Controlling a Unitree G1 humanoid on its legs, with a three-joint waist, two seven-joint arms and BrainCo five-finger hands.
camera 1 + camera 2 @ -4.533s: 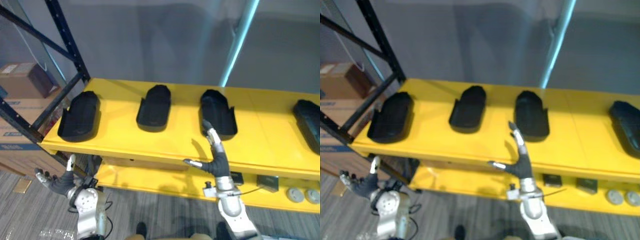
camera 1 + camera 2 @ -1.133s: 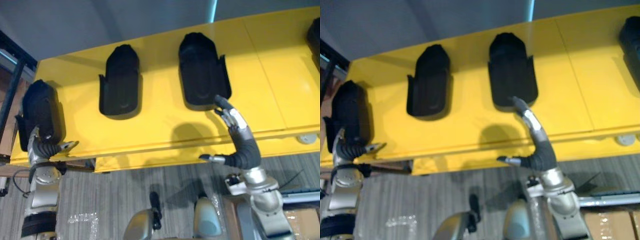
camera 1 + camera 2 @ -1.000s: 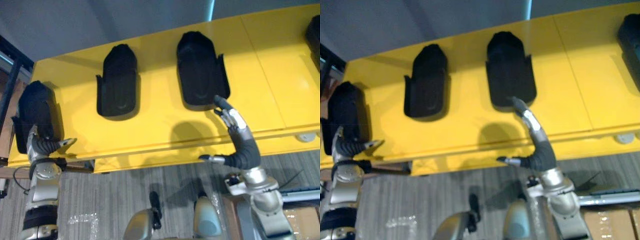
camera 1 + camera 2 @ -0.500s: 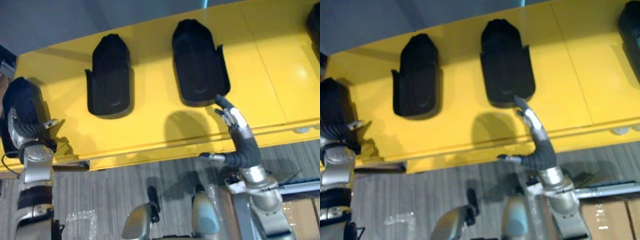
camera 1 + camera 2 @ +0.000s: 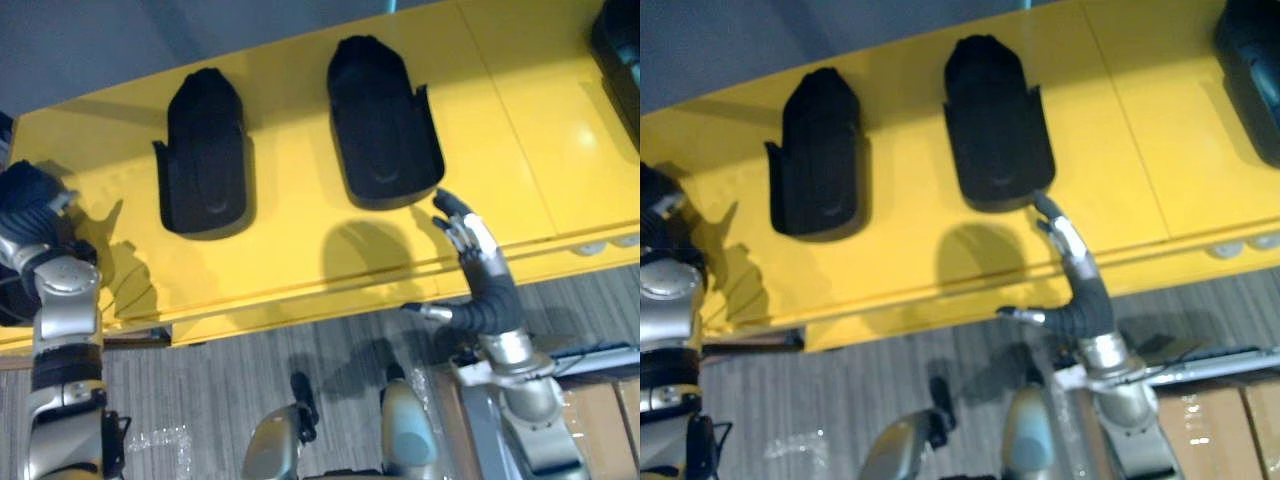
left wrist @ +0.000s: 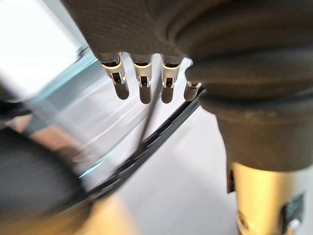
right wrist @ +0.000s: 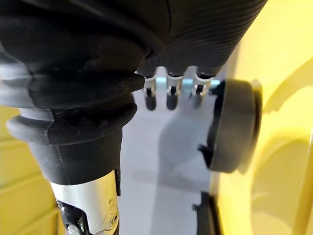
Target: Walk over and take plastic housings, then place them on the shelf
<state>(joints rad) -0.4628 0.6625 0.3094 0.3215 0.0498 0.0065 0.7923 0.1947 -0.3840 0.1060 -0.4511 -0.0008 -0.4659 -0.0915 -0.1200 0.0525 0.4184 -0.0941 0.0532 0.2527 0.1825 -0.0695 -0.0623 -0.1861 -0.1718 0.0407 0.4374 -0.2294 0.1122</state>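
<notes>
Two robot hands working at a yellow shelf (image 5: 300, 235) of black plastic housings.
The right robot hand (image 5: 472, 240) is reaching with fingers straight and empty, its tips just beside the near end of the centre housing (image 5: 382, 125), at that housing's 6 o'clock. A second housing (image 5: 205, 150) is lying at its 9 o'clock and a third housing (image 5: 620, 40) at its 2 o'clock. The left robot hand (image 5: 28, 200), fingers relaxed and empty, is hanging at the shelf's 9 o'clock end.
</notes>
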